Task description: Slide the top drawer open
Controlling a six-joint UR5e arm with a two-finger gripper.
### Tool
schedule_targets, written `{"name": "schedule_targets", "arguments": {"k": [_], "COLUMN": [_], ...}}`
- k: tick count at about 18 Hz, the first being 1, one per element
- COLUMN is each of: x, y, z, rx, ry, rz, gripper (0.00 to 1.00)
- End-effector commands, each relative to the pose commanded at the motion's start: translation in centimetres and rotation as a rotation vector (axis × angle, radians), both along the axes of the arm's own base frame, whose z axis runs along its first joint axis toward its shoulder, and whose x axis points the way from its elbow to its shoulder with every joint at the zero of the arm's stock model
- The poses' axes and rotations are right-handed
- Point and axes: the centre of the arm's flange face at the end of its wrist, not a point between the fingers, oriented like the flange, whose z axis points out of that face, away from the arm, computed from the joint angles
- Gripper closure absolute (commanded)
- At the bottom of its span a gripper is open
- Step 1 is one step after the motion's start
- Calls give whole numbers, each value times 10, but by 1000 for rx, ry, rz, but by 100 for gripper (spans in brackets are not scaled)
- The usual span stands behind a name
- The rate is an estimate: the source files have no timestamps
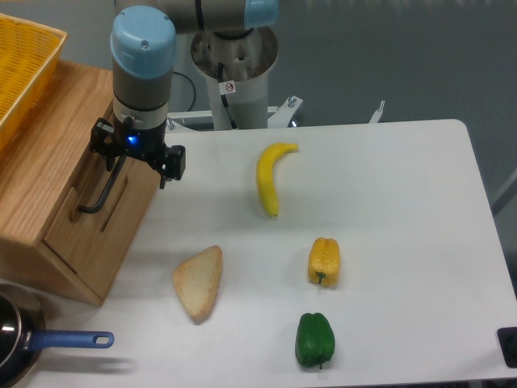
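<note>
- Fixed camera view: a light-oak wooden drawer cabinet is seen at the left edge of the white table, and a yellow mesh basket is placed on its top.
- The top drawer with its long black metal bar handle is found on the cabinet face turned toward the table; the front panel looks about level with the cabinet face.
- The black two-finger gripper under the blue and grey arm is positioned at the upper end of the handle. One finger is seen on each side of the bar, but the bar is not pinched.
- On the table are laid a yellow banana, a wedge-shaped slice of bread, a yellow bell pepper and a green bell pepper, all well apart from each other.
- A dark pan with a blue handle is seen at the lower left corner.
</note>
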Motion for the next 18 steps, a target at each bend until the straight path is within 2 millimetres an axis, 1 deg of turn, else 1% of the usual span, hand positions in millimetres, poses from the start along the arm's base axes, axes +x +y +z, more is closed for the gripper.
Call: {"name": "schedule_targets", "arguments": {"k": [7, 10, 18], "x": [-2, 3, -2], "y": [0, 4, 9], "z": [-2, -3, 4], "rx": [-17, -35, -27], "ry": [27, 52, 75], "rz": [-5, -20, -29], "gripper": [0, 0, 0]}}
